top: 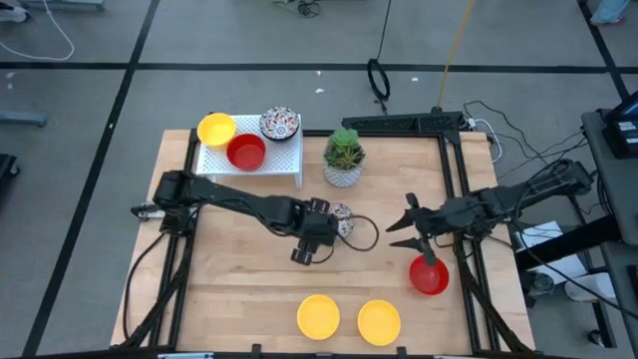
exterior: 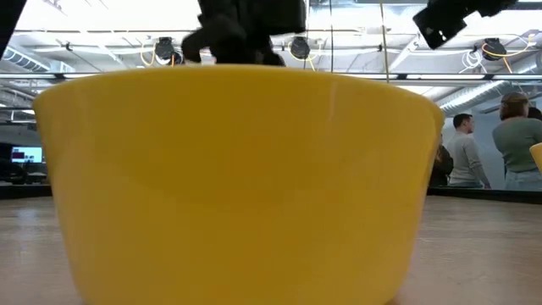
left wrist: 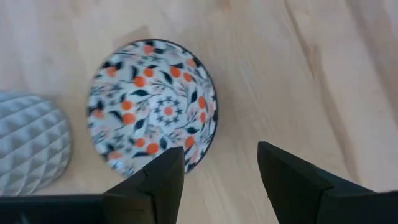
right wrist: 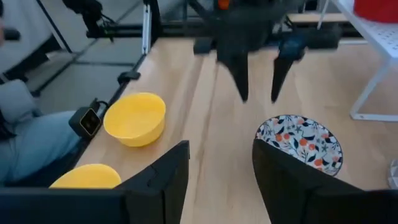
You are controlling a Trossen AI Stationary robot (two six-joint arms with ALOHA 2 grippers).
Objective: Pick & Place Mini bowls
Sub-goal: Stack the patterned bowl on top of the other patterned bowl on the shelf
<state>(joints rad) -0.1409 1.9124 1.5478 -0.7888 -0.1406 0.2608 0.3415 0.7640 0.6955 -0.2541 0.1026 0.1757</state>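
Note:
A floral mini bowl rests on its base on the wooden table near the middle. My left gripper hangs open just above it, one finger over the bowl's rim and the other over bare wood; in the high view the gripper partly covers that bowl. My right gripper is open in the air to the right, pointing toward the left one. A red bowl sits on the table under the right arm. Two yellow bowls stand near the front edge.
A white rack at the back left carries a yellow bowl, a red bowl and a floral bowl. A white pot with a green plant stands behind the floral bowl. People stand in the room beyond.

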